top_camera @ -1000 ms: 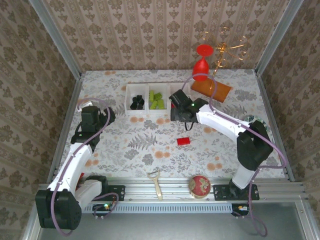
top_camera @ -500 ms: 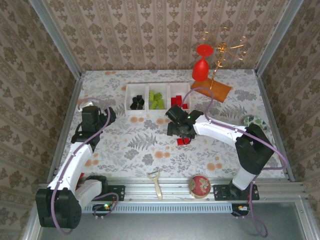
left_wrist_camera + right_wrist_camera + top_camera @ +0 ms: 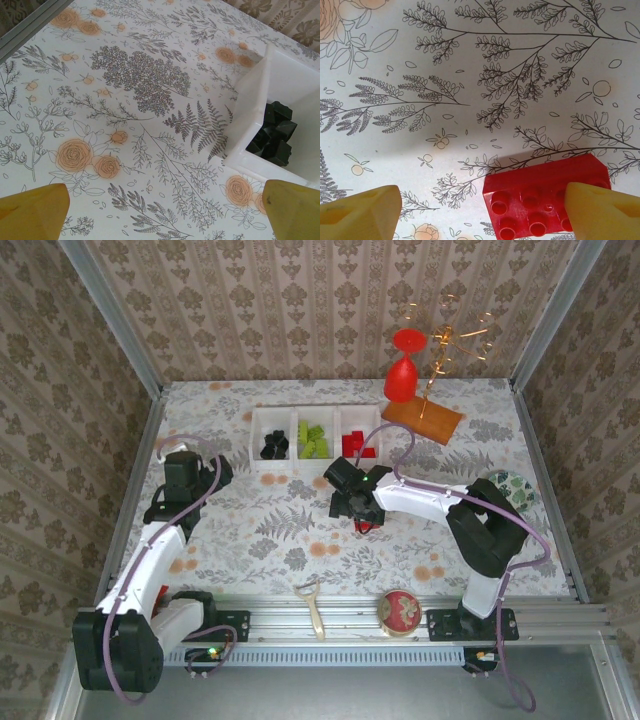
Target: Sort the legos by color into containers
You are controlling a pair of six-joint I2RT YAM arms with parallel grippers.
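Your right pincer [image 3: 481,200] has swung down from the bins [image 3: 250,115] to the red brick [image 3: 545,205] lying just in front of them, fingers [image 3: 360,212] spread but the brick crowding one finger, so centre it before closing; your left pincer [image 3: 165,200] waits spread beside the bins.

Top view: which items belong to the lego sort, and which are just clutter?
Job:
bins
black legos
green legos
red legos
loose red brick

Lying about:
goblet
wooden board
wire stand
tin
dish
wooden-handled tool
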